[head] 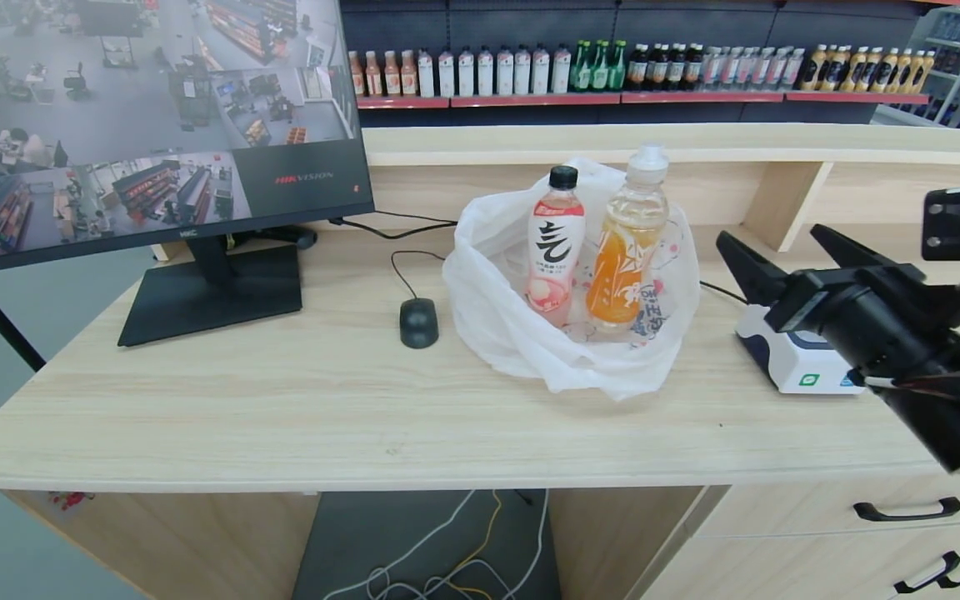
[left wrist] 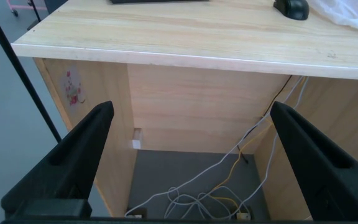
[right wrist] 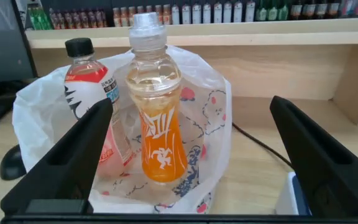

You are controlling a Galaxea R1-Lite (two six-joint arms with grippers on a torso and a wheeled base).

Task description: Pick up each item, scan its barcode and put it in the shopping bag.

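Bottles: the pink-labelled, black-capped plastic bottle [head: 556, 250] and the orange-drink clear plastic bottle [head: 628, 254] stand upright, side by side, in the white plastic shopping bag [head: 497, 333] on the pale wooden counter [head: 280, 400].
Right gripper [head: 770, 235]: I read it spread and holding nothing, near the bag, by the white-and-blue scanner [head: 792, 371].
Left gripper [left wrist: 188, 124]: spread, empty, below the counter's front edge. Its wrist view adds loose cables [left wrist: 216, 186] underneath.
Room: the black mouse [head: 418, 322] is just beside the bag. Broad counter runs from the bag to the front edge.

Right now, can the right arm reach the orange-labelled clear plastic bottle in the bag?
Probably yes: the open right tool faces the orange-labelled clear plastic bottle, nothing between; its top stands clear of the white plastic bag.
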